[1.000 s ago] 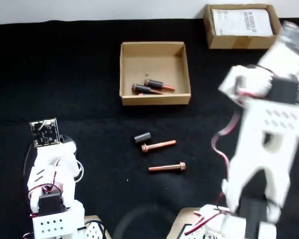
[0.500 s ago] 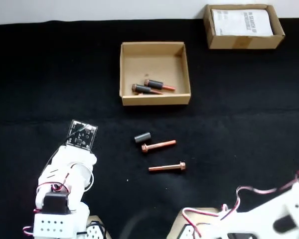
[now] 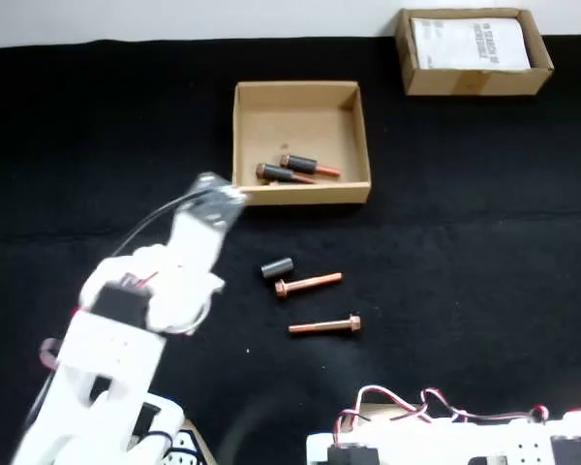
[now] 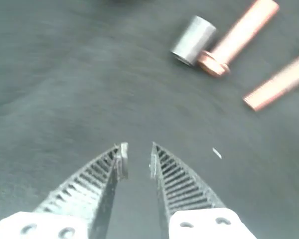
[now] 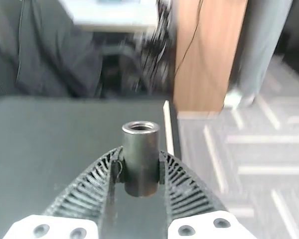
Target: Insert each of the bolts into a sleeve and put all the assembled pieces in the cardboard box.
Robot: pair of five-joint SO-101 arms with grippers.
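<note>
A loose dark sleeve (image 3: pixel 277 267) lies on the black mat with one copper bolt (image 3: pixel 308 283) right beside it and a second bolt (image 3: pixel 324 326) a little nearer. The left wrist view has the same sleeve (image 4: pixel 193 33) and bolts (image 4: pixel 239 35) ahead of my left gripper (image 4: pixel 138 159), which is slightly open and holds nothing. My left arm (image 3: pixel 174 281) stretches out just left of these parts. My right gripper (image 5: pixel 139 164) is shut on another dark sleeve (image 5: pixel 140 134), held upright. Two assembled pieces (image 3: pixel 295 170) lie in the cardboard box (image 3: pixel 301 194).
A second cardboard box (image 3: pixel 407 58) with a white sheet in it stands at the back right corner. The right arm's base (image 3: pixel 465 448) and wires lie folded along the table's front edge. Bare black mat surrounds the loose parts.
My left arm has swung forward and to the right, toward the loose sleeve. The right arm has dropped from the right side of the high view down to the front edge.
</note>
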